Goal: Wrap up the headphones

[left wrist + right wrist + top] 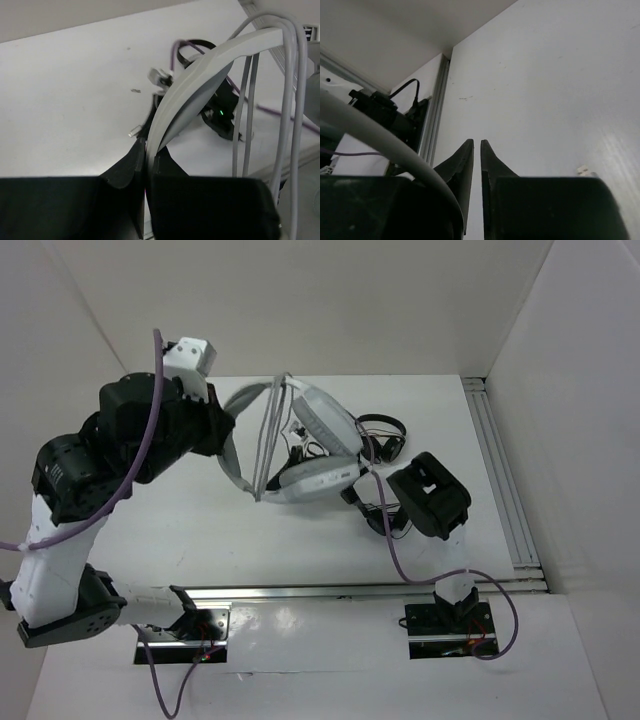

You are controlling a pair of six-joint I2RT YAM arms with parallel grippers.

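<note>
My left jaws are clamped shut on the headband (200, 75) of the grey headphones (325, 430), well above the tabletop (200, 530), probably steadying it for the cable (300, 100) loops; my right jaws, a slit apart, hold nothing.

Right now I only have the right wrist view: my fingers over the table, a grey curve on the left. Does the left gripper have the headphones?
Observer: Yes. The left gripper is shut on the headband of the headphones.
Operator: Is any cable on the band?
Observer: Several strands of cable hang over the headband.
Operator: What lies near my gripper?
Observer: From above, black headphones lie just past the right gripper, toward the right arm's side.
</note>
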